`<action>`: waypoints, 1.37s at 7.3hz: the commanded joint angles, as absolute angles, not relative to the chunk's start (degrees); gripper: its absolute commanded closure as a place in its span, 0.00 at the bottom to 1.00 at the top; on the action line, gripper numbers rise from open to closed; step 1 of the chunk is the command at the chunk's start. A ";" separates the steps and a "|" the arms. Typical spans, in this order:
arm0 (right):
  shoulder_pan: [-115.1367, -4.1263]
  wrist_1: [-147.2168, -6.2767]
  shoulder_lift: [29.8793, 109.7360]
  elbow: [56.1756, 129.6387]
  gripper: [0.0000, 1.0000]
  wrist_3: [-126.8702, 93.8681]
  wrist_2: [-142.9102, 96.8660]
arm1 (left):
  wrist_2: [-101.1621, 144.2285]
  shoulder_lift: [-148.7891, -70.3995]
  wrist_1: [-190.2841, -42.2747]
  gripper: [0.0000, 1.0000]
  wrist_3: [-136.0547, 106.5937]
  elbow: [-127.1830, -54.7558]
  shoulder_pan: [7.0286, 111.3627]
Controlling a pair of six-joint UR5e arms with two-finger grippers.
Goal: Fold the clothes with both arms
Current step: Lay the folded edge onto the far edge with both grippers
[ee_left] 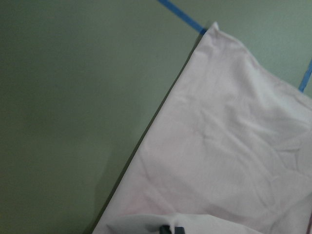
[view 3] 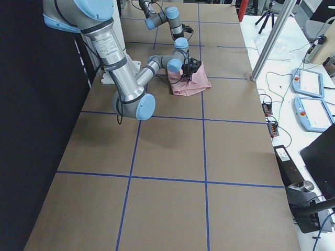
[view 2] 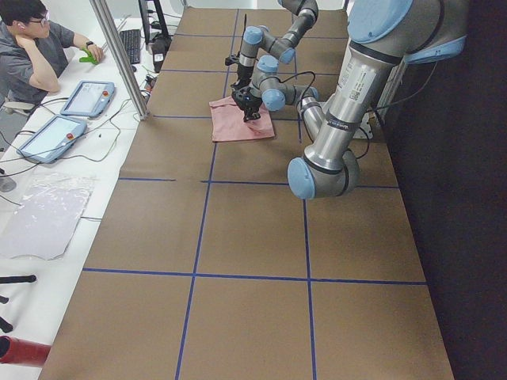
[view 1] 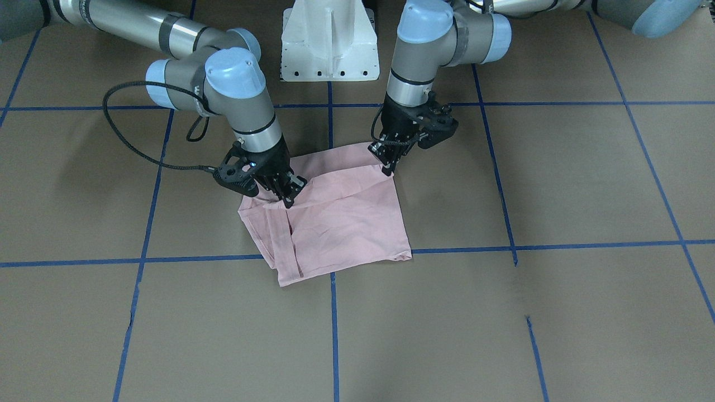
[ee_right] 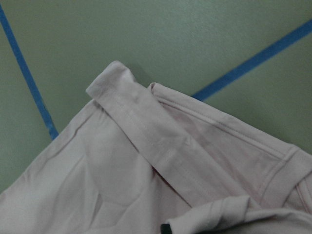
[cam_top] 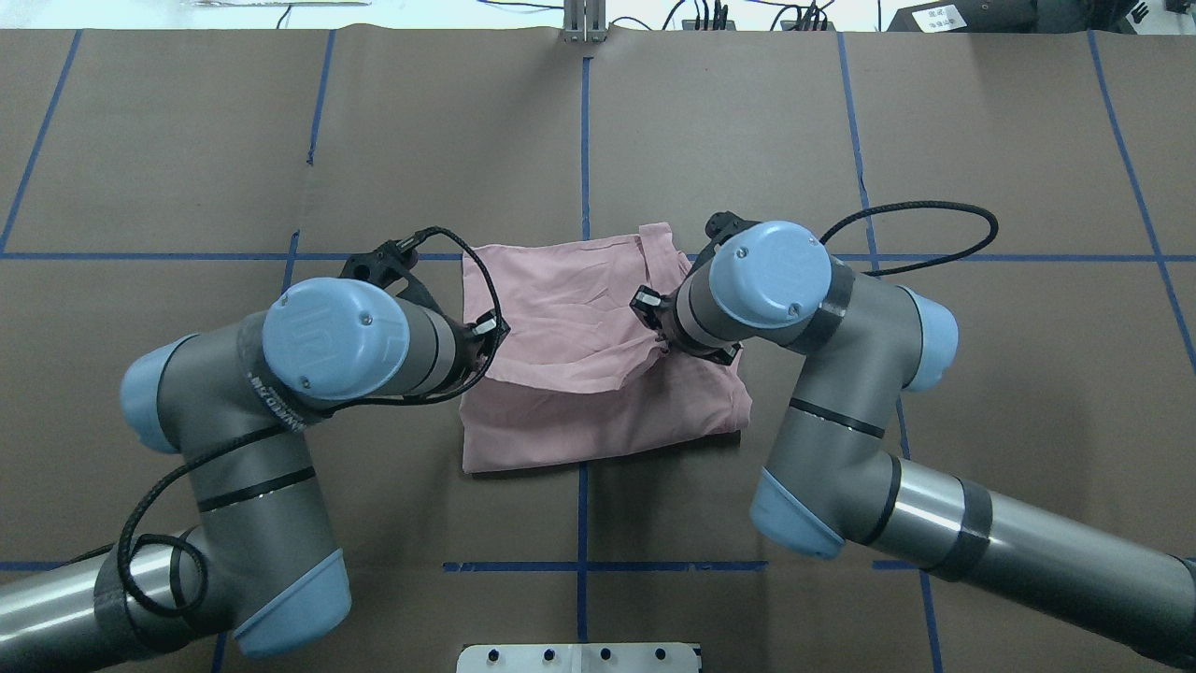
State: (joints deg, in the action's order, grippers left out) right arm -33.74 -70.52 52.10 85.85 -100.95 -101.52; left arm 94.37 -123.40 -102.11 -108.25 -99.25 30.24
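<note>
Your T-shirt (cam_top: 598,421) is at table centre, just ahead of the white pedestal base (view 1: 329,44). It's folded to a rough rectangle, plain pink side up, and straddles the lengthwise blue tape line (cam_top: 585,140). Its far edge lies abt on the cross line.

L gripper (cam_top: 488,333) is at the shirt's left edge. R gripper (cam_top: 654,322) is on the right part, next to a folded-over hem strip. Both pincers are drawn narrow w/ pink cloth pinched betw. the tips. Each wrist view shows a bunched bit of fabric right at the fingertip. The upper layer hangs slack betw. the two grips, over the lower layer.

In the R wrist view the hemmed strip, w/ a double row of stitching, runs diagonally across the cloth.

Writing: white lettering runs along the grey wrist link of the L arm (cam_top: 273,404) in the overhead view, too small to read.

The table (cam_top: 187,140) has a brown cover w/ a blue tape grid. In the left side view a person (view 2: 36,51) sits at a side bench w/ two tablets (view 2: 87,96).
</note>
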 commanded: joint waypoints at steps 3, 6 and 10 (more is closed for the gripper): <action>-40.33 -58.89 41.06 65.50 1.00 -100.46 -101.60 | 94.57 -127.08 -111.60 0.97 -102.14 -85.63 38.13; -41.04 -58.89 38.85 65.22 1.00 -100.46 -101.78 | 94.66 -129.63 -112.68 0.93 -101.43 -82.80 38.93; -43.41 -58.80 35.35 56.90 1.00 -98.00 -101.60 | 94.66 -135.60 -117.49 0.92 -101.08 -70.70 41.56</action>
State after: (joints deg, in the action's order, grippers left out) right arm -42.68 -58.81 37.35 60.29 -98.52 -101.74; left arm 94.66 -133.42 -115.43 -101.34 -75.25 40.48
